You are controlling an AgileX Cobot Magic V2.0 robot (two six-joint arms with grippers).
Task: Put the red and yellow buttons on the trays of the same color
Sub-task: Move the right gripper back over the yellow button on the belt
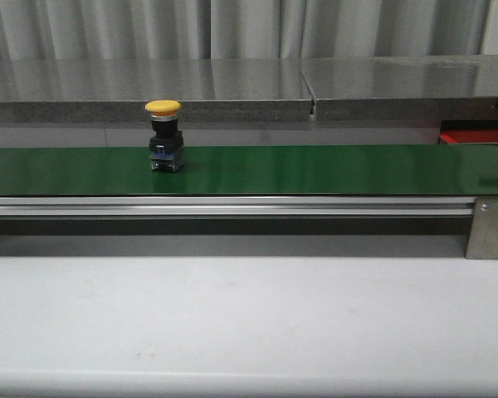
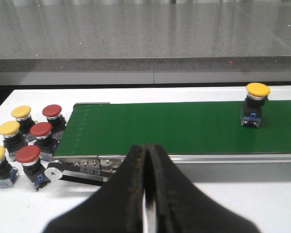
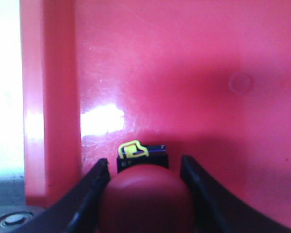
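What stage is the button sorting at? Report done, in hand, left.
Done: no button visibly released on a tray. In hand: the right gripper brackets a red domed button over the flat red tray. Left: a yellow-capped button on the green belt, plus six beside the belt; the left gripper is shut, empty.

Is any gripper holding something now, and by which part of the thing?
The right gripper holds a red button over the red tray, its fingers at the sides of the domed cap. The left gripper is shut and holds nothing.
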